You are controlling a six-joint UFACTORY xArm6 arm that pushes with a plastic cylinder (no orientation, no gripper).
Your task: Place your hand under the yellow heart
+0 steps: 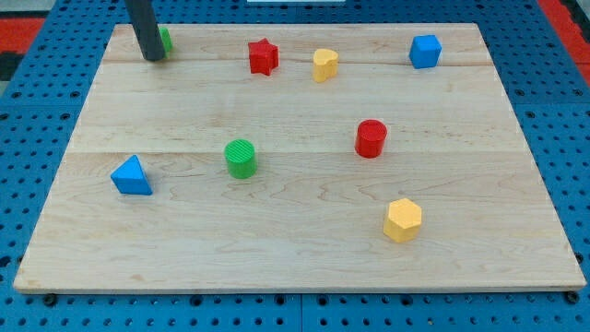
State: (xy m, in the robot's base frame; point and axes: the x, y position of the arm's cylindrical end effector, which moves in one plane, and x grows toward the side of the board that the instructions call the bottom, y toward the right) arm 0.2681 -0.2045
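Observation:
The yellow heart (pixel 324 65) stands near the view's top, just right of the middle, next to a red star (pixel 263 56) on its left. My tip (pixel 153 57) rests on the board at the view's top left, far to the left of the heart. It stands against a green block (pixel 165 39), which the rod mostly hides, so its shape cannot be made out.
A blue cube (pixel 425 51) sits at the top right. A red cylinder (pixel 371 138) and a green cylinder (pixel 241 158) stand mid-board. A blue triangle (pixel 131 175) lies at the left, a yellow hexagon (pixel 403 219) at the lower right. The wooden board (pixel 295 249) ends on blue pegboard.

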